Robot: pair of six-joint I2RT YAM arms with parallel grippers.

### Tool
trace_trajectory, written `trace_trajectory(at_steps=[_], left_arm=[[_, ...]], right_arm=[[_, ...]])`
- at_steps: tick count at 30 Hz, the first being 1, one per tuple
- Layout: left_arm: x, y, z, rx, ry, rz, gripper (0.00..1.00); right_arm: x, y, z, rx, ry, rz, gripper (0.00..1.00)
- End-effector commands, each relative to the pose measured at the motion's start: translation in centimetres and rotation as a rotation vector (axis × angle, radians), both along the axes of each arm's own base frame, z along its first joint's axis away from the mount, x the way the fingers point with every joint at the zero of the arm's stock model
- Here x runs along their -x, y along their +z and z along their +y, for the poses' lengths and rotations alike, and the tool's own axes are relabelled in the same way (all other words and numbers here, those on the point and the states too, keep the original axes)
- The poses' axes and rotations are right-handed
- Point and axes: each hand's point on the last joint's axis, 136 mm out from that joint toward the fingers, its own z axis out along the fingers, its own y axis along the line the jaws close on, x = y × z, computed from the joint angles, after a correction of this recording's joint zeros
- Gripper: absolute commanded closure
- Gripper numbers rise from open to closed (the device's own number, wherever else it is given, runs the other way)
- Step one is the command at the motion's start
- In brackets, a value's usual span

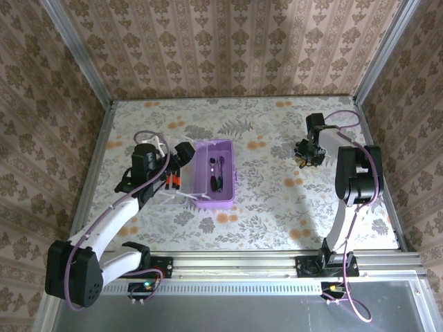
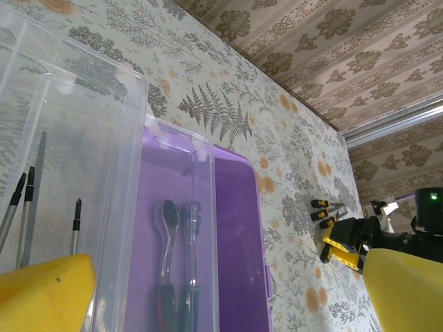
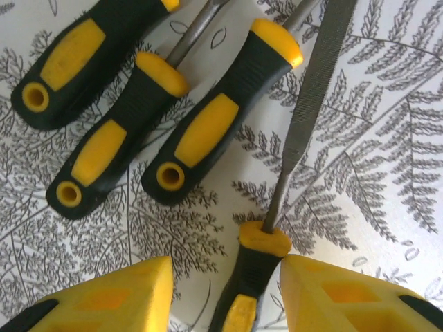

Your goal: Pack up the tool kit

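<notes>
The purple tool box stands open left of centre, with its clear lid laid out to the left. Two dark-handled ratchet tools lie inside it, and orange-and-black screwdrivers lie in the lid. My left gripper hangs open over the lid's hinge side. At the far right, three black-and-yellow screwdriver handles and a flat file lie on the table. My right gripper straddles the file's handle. Its right finger touches the handle's collar, while the left finger stands apart from it.
The table has a floral covering and is walled by patterned panels on three sides. A metal rail runs along the near edge. The right arm's yellow fingers appear beside the tools in the left wrist view.
</notes>
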Motion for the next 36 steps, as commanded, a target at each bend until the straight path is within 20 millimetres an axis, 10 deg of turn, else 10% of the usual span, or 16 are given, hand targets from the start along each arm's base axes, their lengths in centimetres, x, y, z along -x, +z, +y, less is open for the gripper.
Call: trace_trajectory(at_steps=[1,16,36], left_arm=[[0.6,0.8,-0.3,0.021,-0.020,-0.017,0.00],[1.7,1.8,0.6,0.023,-0.013,-0.037,0.00],[7.0,1.3,3.7,-0.013,0.045,-0.031,0.00]], right_arm=[[0.6,-0.7,-1.1,0.028,-0.023,0.049,0.56],[3.0,-1.1,-2.4,-0.011,-0.134,0.034,0.78],[8.9,2.6,-1.3,-0.056,-0.112,-0.045,0.83]])
